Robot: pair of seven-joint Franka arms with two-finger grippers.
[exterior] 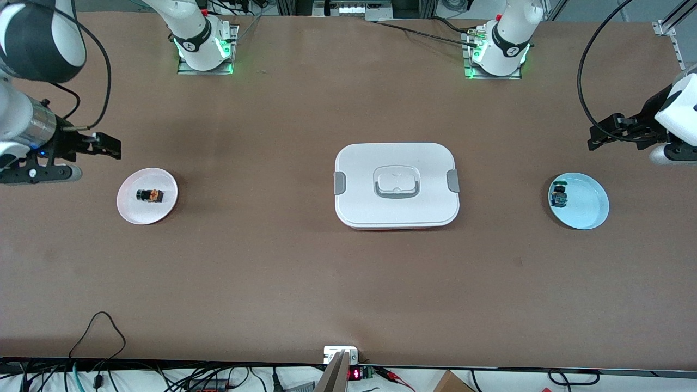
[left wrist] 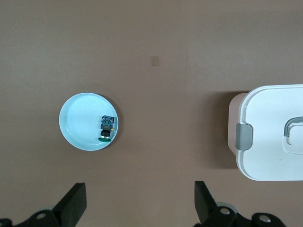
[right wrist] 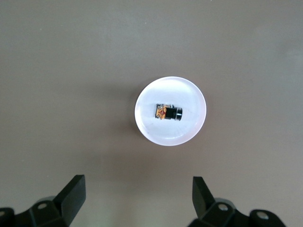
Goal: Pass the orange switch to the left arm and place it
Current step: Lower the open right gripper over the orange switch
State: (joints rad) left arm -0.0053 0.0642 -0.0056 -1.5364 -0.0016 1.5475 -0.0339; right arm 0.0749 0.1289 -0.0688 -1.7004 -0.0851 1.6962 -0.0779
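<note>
You're at the very start: the orange switch (exterior: 150, 195) lies untouched on the pink plate (exterior: 130, 209) at frame left, the box (exterior: 396, 185) sits centre, and your right hand (exterior: 111, 147) and left hand (exterior: 596, 139) hover with fingers apart, empty.

Nothing readable on the box (exterior: 396, 185), the plates, the small parts or the bench (exterior: 272, 272). Small dark marks on the black bands around both arm bases (exterior: 191, 44), too small to make out. Red glowing digits on a small display (exterior: 354, 374) at the bench edge nearest the front camera, not legible either.
</note>
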